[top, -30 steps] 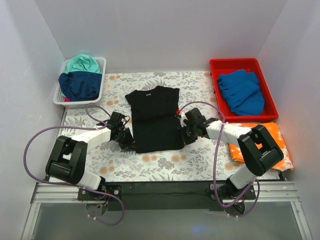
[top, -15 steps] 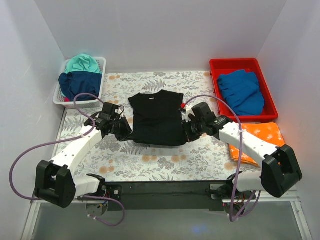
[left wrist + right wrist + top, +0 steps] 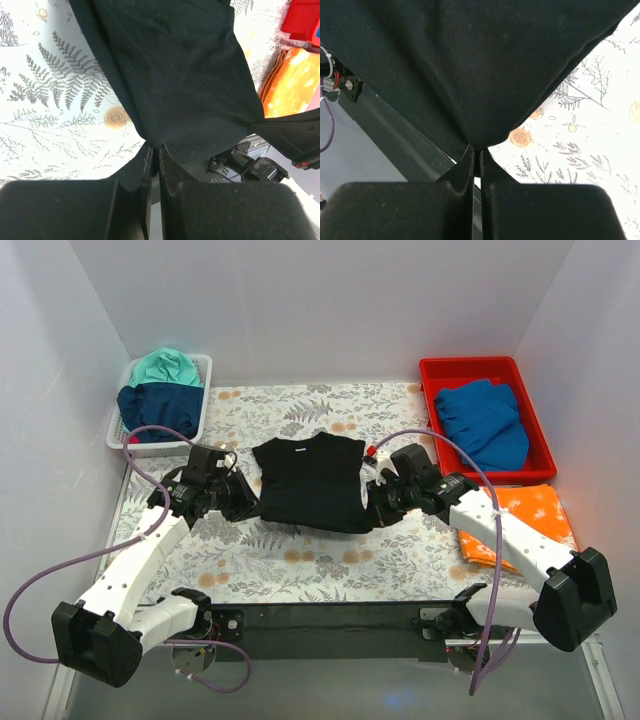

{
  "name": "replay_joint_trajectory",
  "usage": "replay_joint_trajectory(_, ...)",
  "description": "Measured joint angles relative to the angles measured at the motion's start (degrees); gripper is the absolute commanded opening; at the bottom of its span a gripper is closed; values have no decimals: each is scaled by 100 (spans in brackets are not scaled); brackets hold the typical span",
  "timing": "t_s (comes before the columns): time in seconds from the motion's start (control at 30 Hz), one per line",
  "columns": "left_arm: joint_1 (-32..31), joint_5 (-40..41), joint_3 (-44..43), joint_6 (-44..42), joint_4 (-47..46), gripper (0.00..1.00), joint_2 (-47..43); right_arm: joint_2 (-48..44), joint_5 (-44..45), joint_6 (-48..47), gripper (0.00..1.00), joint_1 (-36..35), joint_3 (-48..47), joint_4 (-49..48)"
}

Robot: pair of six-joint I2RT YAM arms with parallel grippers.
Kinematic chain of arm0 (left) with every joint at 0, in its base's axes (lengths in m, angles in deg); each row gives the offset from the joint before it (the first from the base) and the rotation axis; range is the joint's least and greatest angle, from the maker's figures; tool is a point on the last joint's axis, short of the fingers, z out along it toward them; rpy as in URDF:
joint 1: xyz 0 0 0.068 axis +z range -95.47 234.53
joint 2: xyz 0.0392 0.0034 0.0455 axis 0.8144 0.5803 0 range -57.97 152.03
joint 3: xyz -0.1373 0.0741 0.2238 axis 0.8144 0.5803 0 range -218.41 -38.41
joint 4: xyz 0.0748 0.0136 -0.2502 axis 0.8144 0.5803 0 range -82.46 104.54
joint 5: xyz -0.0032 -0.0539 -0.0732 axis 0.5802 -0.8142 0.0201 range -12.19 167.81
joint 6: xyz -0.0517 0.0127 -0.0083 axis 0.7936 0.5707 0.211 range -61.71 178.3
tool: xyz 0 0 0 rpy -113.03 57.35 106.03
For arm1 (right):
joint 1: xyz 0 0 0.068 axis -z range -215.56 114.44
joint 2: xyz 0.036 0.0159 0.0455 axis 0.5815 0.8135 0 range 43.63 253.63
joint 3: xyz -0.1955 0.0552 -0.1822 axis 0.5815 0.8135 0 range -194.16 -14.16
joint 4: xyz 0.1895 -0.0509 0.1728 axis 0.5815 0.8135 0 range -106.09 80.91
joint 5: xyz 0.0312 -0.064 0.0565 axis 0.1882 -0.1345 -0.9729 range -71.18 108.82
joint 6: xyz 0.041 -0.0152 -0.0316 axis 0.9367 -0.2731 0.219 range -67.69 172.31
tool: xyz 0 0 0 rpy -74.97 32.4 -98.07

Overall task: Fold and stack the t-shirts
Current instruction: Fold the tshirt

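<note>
Your table cloth (image 3: 300,565) spreads wide, and the black t-shirt (image 3: 308,475) sits on its middle, collar toward the cloth's far edge and hem toward its near edge. That's the axis to mind: the shirt's length runs near edge to far edge. The left gripper (image 3: 243,502) is clenched on the hem corner toward the cloth's left side. The right gripper (image 3: 376,502) is clenched on the corner toward its right side. Each pinches black fabric between closed fingers. The hem looks raised off the cloth between them, while the collar end rests on it. Neither arm is nearer, since you've got one corner each. I'd judge the fold goes forward, hem toward collar, both wrists level.
</note>
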Motion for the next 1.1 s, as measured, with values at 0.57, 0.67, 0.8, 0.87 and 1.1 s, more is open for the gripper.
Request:
replay_joint_trajectory(0.57,0,793,-776,144,-4,0,590,656,564,-264,1,7,-1421,332)
replay_joint_trajectory(0.67,2,975,-828,192,-90,0,796,986,717,-380,1,46,-1711,328)
replay_joint_trajectory(0.8,2,1224,-852,297,-238,0,1058,1410,804,-446,1,192,-2055,238)
replay_joint_trajectory(0.87,2,1370,-960,332,-304,0,1233,1639,820,-487,1,271,-2251,168)
replay_joint_trajectory(1.1,11,1808,-1665,385,-721,0,2129,2380,835,-634,1,608,-2949,20)
